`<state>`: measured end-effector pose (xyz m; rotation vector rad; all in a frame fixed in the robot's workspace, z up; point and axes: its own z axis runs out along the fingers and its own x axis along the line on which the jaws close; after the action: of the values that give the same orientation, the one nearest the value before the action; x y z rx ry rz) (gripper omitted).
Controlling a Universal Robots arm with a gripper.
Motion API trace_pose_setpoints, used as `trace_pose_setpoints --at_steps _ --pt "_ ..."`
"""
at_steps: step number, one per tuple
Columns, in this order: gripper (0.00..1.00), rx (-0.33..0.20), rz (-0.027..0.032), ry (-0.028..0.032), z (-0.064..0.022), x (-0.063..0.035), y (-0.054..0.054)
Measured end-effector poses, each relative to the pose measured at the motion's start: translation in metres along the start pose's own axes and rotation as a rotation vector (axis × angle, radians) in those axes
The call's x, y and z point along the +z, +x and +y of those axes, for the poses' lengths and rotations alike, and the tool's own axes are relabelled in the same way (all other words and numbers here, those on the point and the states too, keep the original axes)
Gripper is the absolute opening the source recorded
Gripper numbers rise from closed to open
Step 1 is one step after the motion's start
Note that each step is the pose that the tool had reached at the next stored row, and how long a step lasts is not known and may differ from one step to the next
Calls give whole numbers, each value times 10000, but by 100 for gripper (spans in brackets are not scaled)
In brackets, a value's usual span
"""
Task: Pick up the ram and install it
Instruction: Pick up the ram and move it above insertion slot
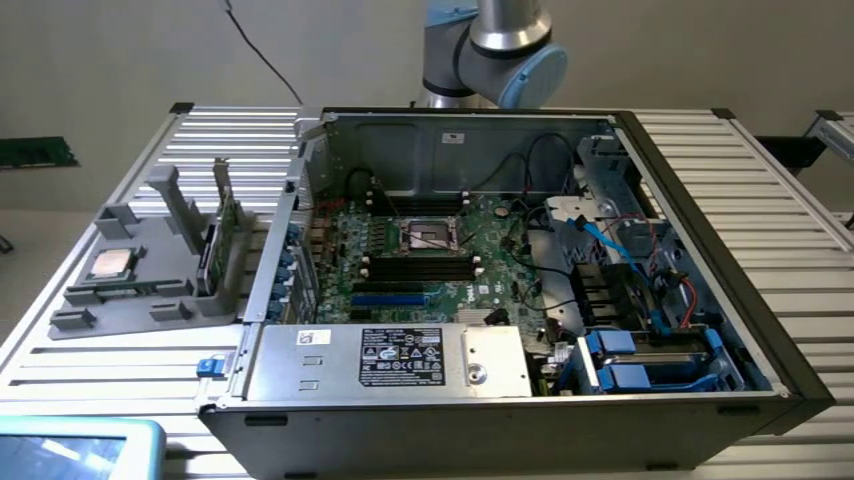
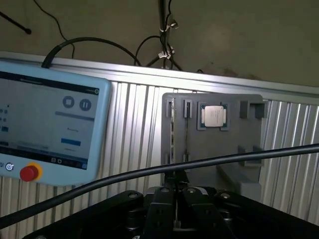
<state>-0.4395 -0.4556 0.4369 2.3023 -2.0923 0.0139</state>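
The gripper (image 2: 175, 196), jaws closed on the ram (image 2: 173, 130), carries it in the air, lifted out of its holder (image 2: 249, 144); motherboard slots (image 1: 420, 266) unfilled.

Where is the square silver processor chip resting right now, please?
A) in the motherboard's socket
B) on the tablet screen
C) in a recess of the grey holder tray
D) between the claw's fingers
C: the processor chip lies flat in a square recess of the grey holder tray, outside the computer case.
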Motion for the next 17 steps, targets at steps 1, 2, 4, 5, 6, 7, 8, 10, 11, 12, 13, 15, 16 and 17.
trace_pose_setpoints --at_steps 1,2,4,5,6,7,8,10,11,12,13,15,16,17 --pt "11 0 0 -1 1 -47 1" --pt "11 0 0 0 1 -93 2" --pt "11 0 0 -1 2 -145 4" --pt "11 0 0 0 3 -145 3" --pt "11 0 0 0 2 -146 4" --pt "11 0 -1 0 2 -145 4" --pt "11 0 0 0 2 -146 3" --pt "11 -2 2 -5 -10 -149 5" --pt "11 -2 1 -3 -37 -149 7" --pt "11 -1 1 -2 -81 -148 12" --pt "11 0 1 -1 -127 -149 16" --pt "11 0 1 -2 -213 -150 24" --pt "11 0 1 -1 -260 -150 29" --pt "11 0 1 -2 -307 -151 34"
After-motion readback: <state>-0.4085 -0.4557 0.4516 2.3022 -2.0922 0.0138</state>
